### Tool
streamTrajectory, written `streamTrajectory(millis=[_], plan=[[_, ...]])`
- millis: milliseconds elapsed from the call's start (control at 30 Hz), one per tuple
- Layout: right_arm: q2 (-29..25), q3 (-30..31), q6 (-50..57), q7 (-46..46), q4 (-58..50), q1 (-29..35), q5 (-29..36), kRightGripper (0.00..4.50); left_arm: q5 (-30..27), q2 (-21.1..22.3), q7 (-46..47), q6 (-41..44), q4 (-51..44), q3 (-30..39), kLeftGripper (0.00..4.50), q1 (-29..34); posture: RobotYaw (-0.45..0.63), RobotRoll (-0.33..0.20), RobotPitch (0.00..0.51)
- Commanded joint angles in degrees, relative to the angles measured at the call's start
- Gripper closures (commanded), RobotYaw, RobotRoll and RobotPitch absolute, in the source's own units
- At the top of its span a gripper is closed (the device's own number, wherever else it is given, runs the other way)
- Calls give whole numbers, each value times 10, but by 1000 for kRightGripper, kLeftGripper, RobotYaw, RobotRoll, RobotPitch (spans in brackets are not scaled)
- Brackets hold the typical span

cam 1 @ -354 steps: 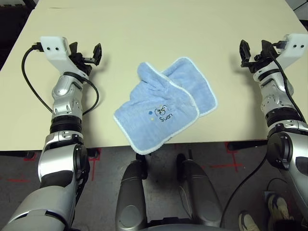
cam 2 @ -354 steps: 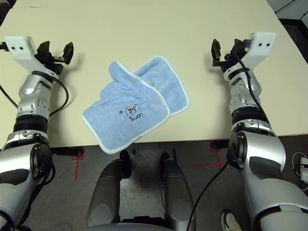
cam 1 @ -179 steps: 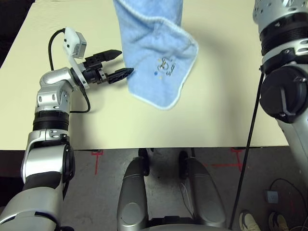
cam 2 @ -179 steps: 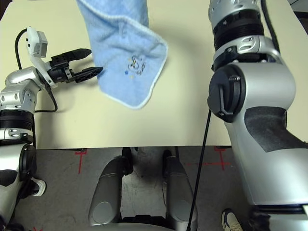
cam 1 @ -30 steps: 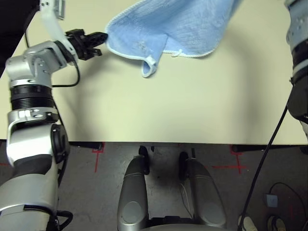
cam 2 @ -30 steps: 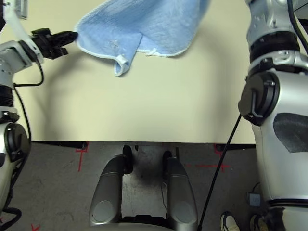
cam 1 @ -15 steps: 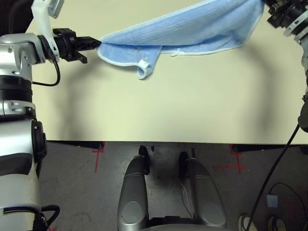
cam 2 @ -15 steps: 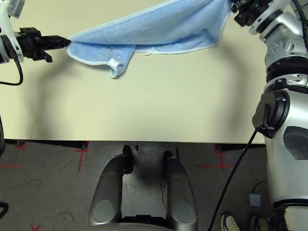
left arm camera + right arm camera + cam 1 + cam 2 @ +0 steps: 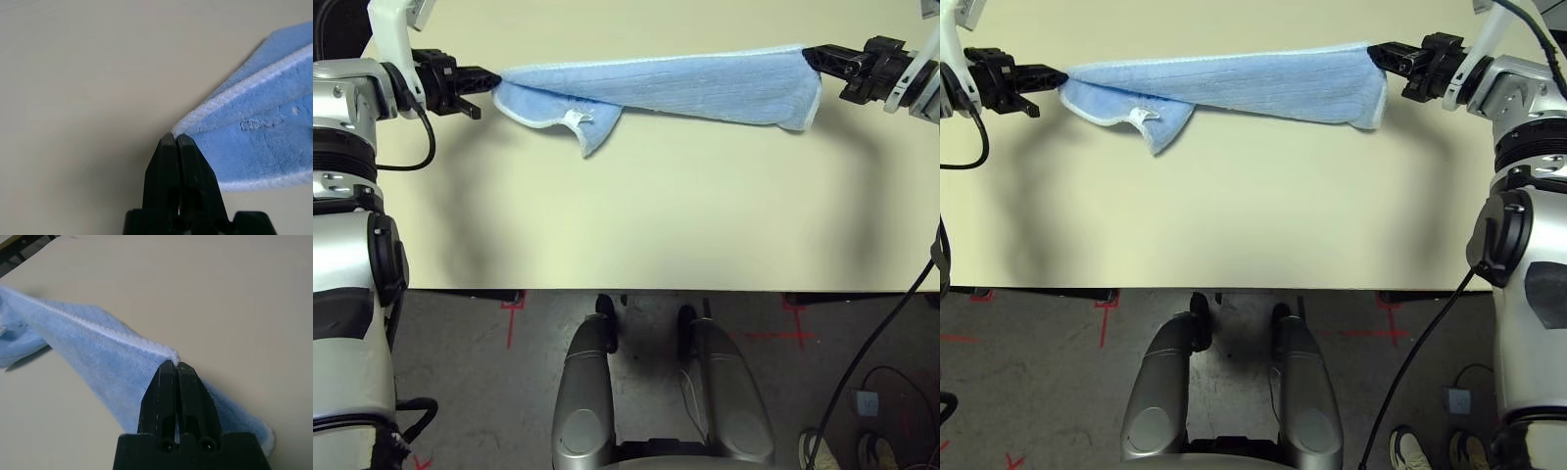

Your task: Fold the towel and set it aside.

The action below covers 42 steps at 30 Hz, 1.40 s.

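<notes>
Towel stretched out, fold not yet made

Desk (image 9: 646, 225) lies below; the towel (image 9: 685, 83) hangs taut over its top, left gripper (image 9: 489, 78) and right gripper (image 9: 810, 56) each pinched tight on an end corner; folding and setting aside remain

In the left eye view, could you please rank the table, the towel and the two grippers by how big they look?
1. The table, largest by far.
2. The towel, stretched between the grippers.
3. The left gripper and the right gripper, each shut on a towel corner; they look about alike, so I would not rank them.
</notes>
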Motion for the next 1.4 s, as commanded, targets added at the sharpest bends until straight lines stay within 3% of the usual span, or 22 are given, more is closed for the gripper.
streamTrajectory(millis=[33, 100, 167, 233, 333, 467, 600, 700, 767, 900, 1100, 1233, 1400], plan=[[-26, 11, 45, 80, -4, -4, -2, 4500, 13, 21, -81, 53, 4, -13, 4481, -1, 109, 0, 434], [-35, 13, 63, 109, -7, -6, -1, 4500, 16, 29, -129, 70, -3, -20, 4481, 2, 99, 0, 434], [-34, 16, 49, 101, -9, -2, -7, 4500, 20, 27, -112, 56, 7, -15, 4481, -2, 91, 0, 434], [-22, 12, 5, 51, -8, 2, -11, 4500, 27, 17, -39, 14, 26, 0, 4481, -6, 82, 0, 433], [14, -8, -120, -120, 1, -9, -17, 4500, 48, -4, 160, -122, 57, 19, 4481, -17, 67, 0, 429], [30, -50, -264, -256, 9, -65, 2, 4500, 27, -31, 321, -286, 77, 77, 4481, -86, 72, 0, 424], [11, -113, -357, -305, 15, -125, 45, 4500, -15, -48, 341, -407, 76, 138, 4481, -164, 76, 0, 425], [8, -132, -364, -291, 21, -123, 59, 4500, -32, -53, 324, -435, 77, 164, 4481, -174, 71, 0, 426], [13, -132, -353, -272, 23, -109, 61, 4500, -33, -55, 288, -413, 81, 163, 4481, -158, 69, 0, 427], [33, -58, -298, -155, 19, -22, 6, 4500, 61, -31, 101, -220, 93, 47, 4481, -37, 70, 0, 428], [45, 32, -287, -31, -10, 111, -54, 4500, 92, -6, -106, -81, -12, -42, 4481, 118, 67, 0, 442], [39, 37, -259, 19, -35, 133, -41, 4500, 89, 13, -155, -41, -85, -58, 4481, 148, 66, 0, 440], [19, 42, -248, 37, -34, 115, -49, 4500, 92, 31, -203, -32, -104, -70, 4481, 126, 63, 0, 432]])
